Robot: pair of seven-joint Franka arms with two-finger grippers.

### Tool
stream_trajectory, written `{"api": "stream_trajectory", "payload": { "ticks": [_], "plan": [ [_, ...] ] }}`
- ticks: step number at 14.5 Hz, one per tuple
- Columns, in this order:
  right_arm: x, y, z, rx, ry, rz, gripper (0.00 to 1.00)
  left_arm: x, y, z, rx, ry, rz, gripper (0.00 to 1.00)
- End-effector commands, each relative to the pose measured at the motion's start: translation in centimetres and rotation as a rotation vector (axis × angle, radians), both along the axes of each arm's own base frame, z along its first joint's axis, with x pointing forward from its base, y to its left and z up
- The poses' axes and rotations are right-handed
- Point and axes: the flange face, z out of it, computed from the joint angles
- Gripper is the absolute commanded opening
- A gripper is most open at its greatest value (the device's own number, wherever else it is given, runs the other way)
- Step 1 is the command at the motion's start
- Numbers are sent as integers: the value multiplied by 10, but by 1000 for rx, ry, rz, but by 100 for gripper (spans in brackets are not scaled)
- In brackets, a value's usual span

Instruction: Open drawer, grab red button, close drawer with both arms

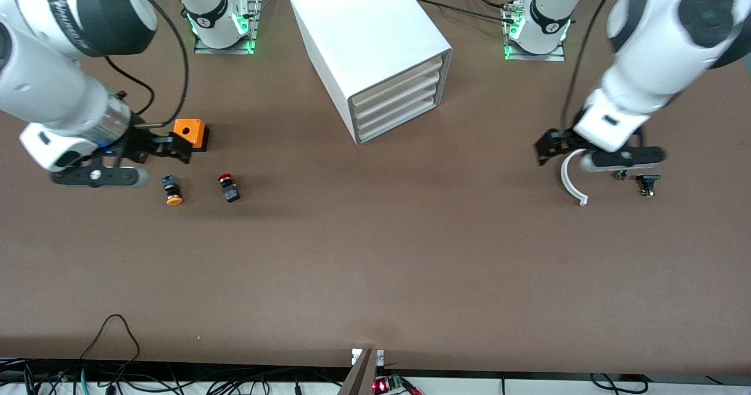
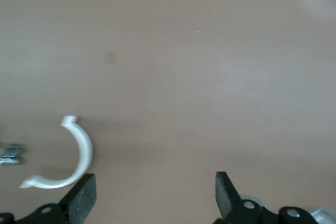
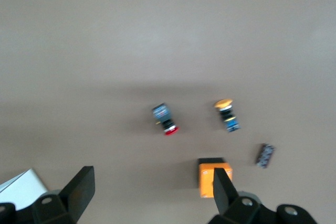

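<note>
The white cabinet stands mid-table near the bases, its grey-framed front turned partly toward the left arm's end. All the drawers are shut. The red-capped button lies on its side on the table toward the right arm's end, and it also shows in the right wrist view. My right gripper is open and empty, up in the air beside the orange cube. My left gripper is open and empty over bare table toward the left arm's end.
An orange-yellow-capped button lies beside the red one. The orange cube also shows in the right wrist view, with a small dark part close by. A white curved piece and small black parts lie near my left gripper.
</note>
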Motion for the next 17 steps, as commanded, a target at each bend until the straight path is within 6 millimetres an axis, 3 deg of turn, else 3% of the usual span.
{"api": "stream_trajectory", "payload": {
  "ticks": [1,4,7,11,12,17],
  "plan": [
    [-2,-43,32,-17,-56,-56,100,-6,49,48,46,32,-103,100],
    [-8,-79,48,-7,-74,-108,100,-20,63,66,53,80,-109,100],
    [-25,-121,34,-6,-34,-145,100,-21,69,75,52,83,-100,100],
    [-32,-129,27,-9,17,-64,100,-20,73,75,52,82,-92,100],
    [-38,-138,25,-10,54,-62,100,-20,77,77,52,77,-85,100],
    [-84,-150,14,9,0,-74,100,-18,79,80,51,71,-81,100]
  ]
}}
